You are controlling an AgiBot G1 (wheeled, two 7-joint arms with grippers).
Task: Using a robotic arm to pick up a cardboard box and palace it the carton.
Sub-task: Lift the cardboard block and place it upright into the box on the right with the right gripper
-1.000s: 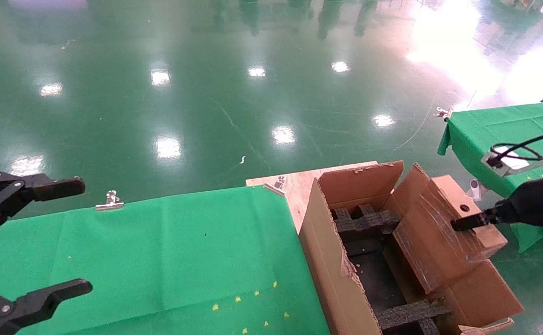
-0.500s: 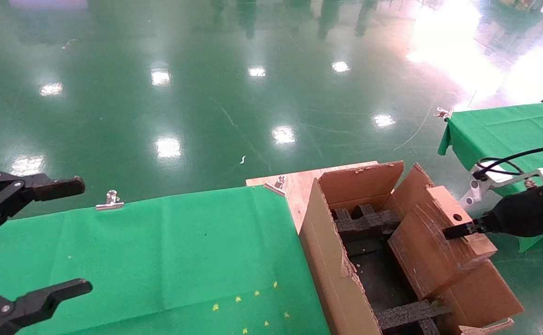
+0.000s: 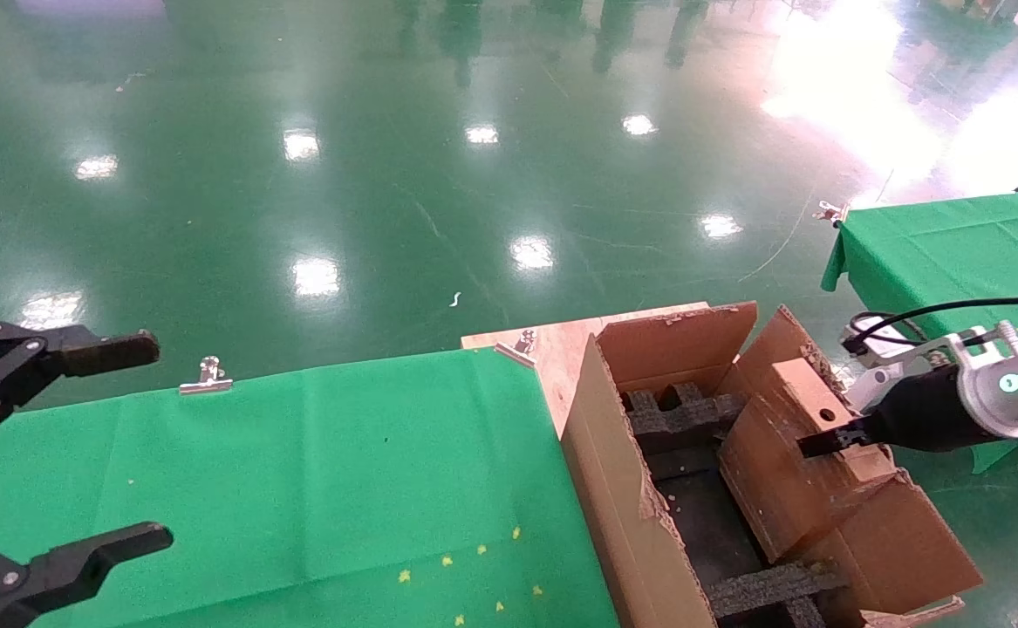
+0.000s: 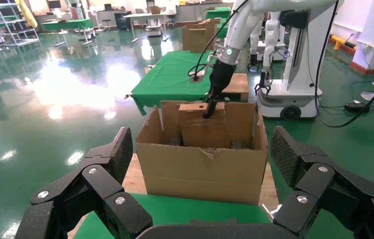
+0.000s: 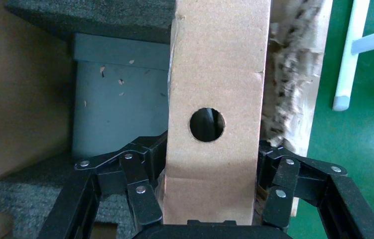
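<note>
The right gripper is clamped on the cardboard box, one black finger pressed to each broad face, as the right wrist view shows; it reaches in from the robot's right on the robotic arm, white with a black cable looped at the wrist; the box hangs tilted over the right half of the carton, its lower end already below the rim, its upper end leaning out over the carton's right flap; its long axis runs slantwise from that high outer end down toward the carton's middle, and the narrow face with the round hole is turned up toward the wrist; black foam inserts cross the carton's inside at the far and near ends, with a dark floor between them just under the box; the flap's ragged edge lies close beside the box; no print or label can be read on either; the carton stands against the green-covered table, on a bare wooden board; the left gripper hangs parked over the table's left edge, fingers spread wide and holding nothing; a second green table stands farther right.
</note>
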